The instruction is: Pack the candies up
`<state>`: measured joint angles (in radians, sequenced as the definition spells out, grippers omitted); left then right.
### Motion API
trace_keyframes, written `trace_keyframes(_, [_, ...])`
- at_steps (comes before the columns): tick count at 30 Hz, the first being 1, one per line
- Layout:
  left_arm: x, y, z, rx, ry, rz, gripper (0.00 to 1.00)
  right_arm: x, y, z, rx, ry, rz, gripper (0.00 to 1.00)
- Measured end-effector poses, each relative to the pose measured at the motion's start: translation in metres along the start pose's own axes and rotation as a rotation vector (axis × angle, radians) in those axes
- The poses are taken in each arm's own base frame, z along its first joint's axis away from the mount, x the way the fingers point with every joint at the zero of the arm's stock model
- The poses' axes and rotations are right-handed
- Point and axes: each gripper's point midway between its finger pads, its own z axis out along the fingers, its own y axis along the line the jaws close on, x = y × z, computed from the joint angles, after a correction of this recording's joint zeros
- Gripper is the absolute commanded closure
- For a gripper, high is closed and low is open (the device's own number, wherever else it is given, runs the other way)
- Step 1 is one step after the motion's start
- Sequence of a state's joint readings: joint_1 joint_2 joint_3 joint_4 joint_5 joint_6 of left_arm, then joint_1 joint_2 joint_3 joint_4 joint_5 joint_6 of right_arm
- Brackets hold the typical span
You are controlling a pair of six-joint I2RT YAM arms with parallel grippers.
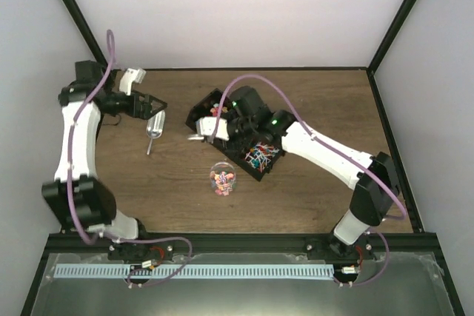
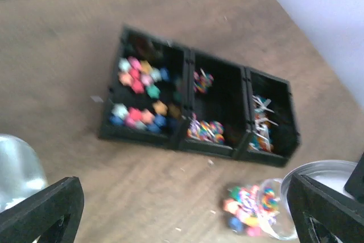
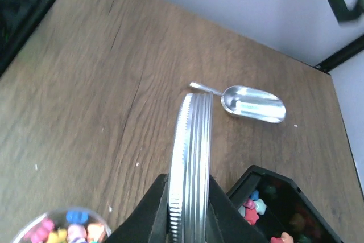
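Observation:
Candies [image 1: 221, 180] in pink, blue and yellow fill the bottom of a clear round jar [image 1: 221, 177] standing open on the table. More candies [image 2: 139, 98] lie in the black three-compartment tray [image 1: 261, 174]. My right gripper [image 3: 190, 209] is shut on a silver screw lid [image 3: 192, 157], held on edge above the table left of the tray. The jar [image 3: 61, 229] shows at that view's lower left. My left gripper [image 2: 182, 220] is open with nothing between its fingers [image 2: 41, 213], hovering over a metal scoop [image 1: 155, 129] at the far left.
The metal scoop [image 3: 253, 104] lies on the wooden table with its handle pointing toward the near edge. The tray [image 2: 219, 146] sits slantwise at the table's middle, the jar [image 2: 259, 215] just in front of it. Black frame posts and white walls enclose the table.

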<state>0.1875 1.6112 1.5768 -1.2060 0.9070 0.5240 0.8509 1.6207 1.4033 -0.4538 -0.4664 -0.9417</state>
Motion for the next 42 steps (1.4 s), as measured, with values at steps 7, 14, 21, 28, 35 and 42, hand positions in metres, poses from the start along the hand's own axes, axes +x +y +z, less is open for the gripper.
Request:
trace_keyframes(7, [-0.033,-0.079,-0.067,-0.241,-0.336,0.386,0.0,-0.008,-0.054,-0.047,0.016,-0.174,0.546,0.87])
trace_keyframes(14, [-0.011,-0.149,-0.047,-0.206,-0.317,0.685,0.0,0.024,-0.06,-0.07,-0.152,-0.352,1.12,0.86])
trace_keyframes(21, [0.003,-0.171,0.014,-0.123,-0.094,0.742,0.0,0.033,-0.027,-0.064,-0.35,-0.384,1.399,0.85])
trace_keyframes(28, [0.034,-0.179,0.074,-0.103,0.124,0.82,0.0,0.039,-0.017,-0.063,-0.406,-0.388,1.514,0.85])
trace_keyframes(35, [0.05,-0.182,0.089,-0.097,0.169,0.912,0.0,0.038,-0.018,-0.063,-0.408,-0.392,1.523,0.85])
trace_keyframes(42, [0.054,-0.164,0.102,-0.166,0.17,0.923,0.0,0.036,-0.017,-0.065,-0.427,-0.397,1.526,0.86])
